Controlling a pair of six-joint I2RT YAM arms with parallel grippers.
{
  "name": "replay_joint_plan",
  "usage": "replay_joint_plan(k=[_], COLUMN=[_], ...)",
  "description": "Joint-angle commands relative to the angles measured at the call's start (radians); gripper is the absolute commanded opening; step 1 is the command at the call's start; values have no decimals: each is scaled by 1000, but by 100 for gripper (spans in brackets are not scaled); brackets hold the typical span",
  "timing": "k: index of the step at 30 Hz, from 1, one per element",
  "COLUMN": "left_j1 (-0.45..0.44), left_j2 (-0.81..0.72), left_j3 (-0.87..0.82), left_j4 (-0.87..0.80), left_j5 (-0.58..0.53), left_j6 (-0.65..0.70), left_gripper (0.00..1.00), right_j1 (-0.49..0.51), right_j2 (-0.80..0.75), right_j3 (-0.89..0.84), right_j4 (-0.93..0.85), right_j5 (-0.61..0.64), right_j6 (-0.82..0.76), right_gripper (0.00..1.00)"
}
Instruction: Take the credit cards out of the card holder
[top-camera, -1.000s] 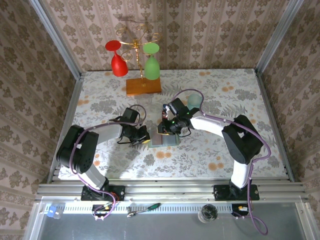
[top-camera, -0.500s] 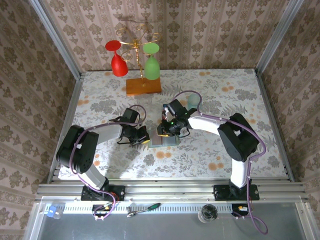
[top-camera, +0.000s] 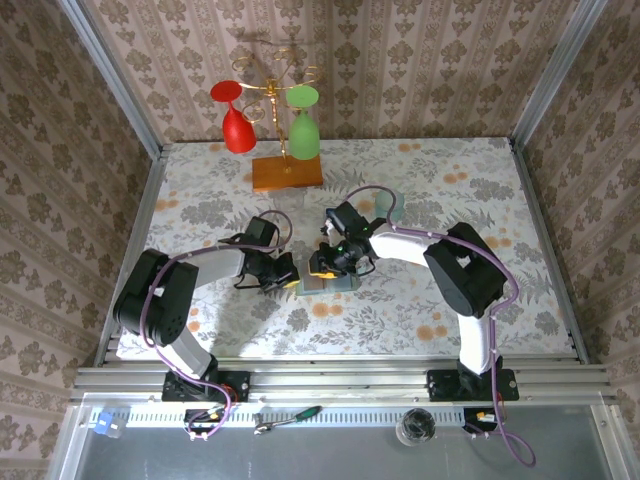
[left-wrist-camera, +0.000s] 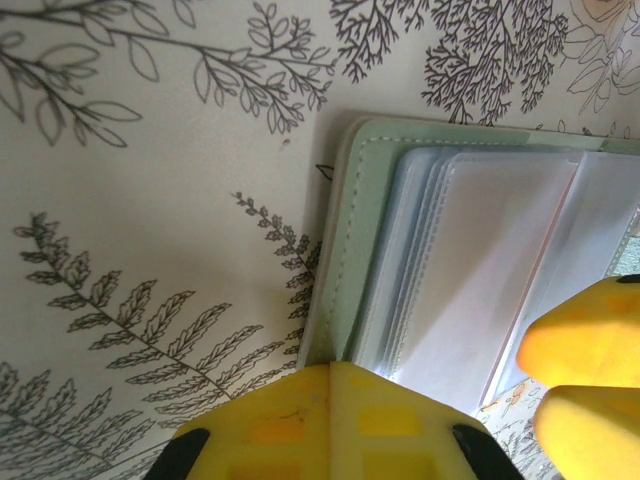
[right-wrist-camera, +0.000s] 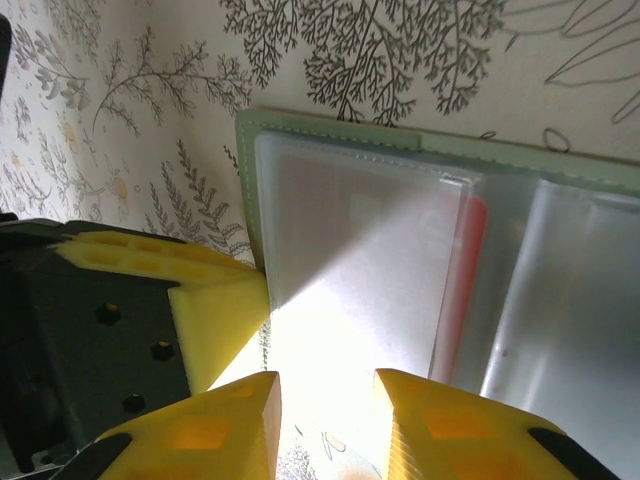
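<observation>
At the middle of the tabletop (top-camera: 450, 200), the card holder (right-wrist-camera: 330, 135) lies opened flat with its clear sleeves facing up and its pale green cover edge showing round them. One of the credit cards, red (right-wrist-camera: 468, 270), is visible through a sleeve and sticks out past the sleeve's edge. A blue card lies loose on the tabletop beyond the holder.

Change noted: over the last second the right gripper (right-wrist-camera: 328, 385) has shifted along the holder towards the left arm and the near edge, and its jaws have eased apart. They now stand slightly parted over the near rim of the sleeves, with nothing seen between them. The left gripper (top-camera: 287, 272) has not moved. Its jaws are closed at the holder's left edge, one finger touching the cover. Whether it nips the cover or only presses on it cannot be told.

Assessment: extraction is under way, with a card already out. The widening jaws suggest the right arm is re-setting its approach rather than carrying anything off. The sleeves are slick and glare-lit, so catching a card edge is likely to be the difficulty.

Surroundings: the orange-brown slab (top-camera: 287, 173) with its red and green glasses stands well apart at the far side.
</observation>
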Motion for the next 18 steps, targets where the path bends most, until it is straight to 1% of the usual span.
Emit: replay_joint_plan(k=[1, 6, 12, 18], left_j1=[9, 11, 12, 12], left_j2=[9, 7, 6, 7], left_j3=[-22, -24, -26, -28], left_j4=[-16, -15, -13, -15], left_j5=[0, 2, 3, 1], left_j6=[15, 17, 17, 18], left_gripper=[0, 0, 0, 0], right_j1=[11, 14, 14, 14], right_j2=[28, 41, 60, 26], right_j3=[39, 44, 62, 56], right_j4=[6, -6, -71, -143], right_j5=[-34, -19, 24, 114], right_j6=[15, 12, -12, -40], right_gripper=[29, 27, 27, 27])
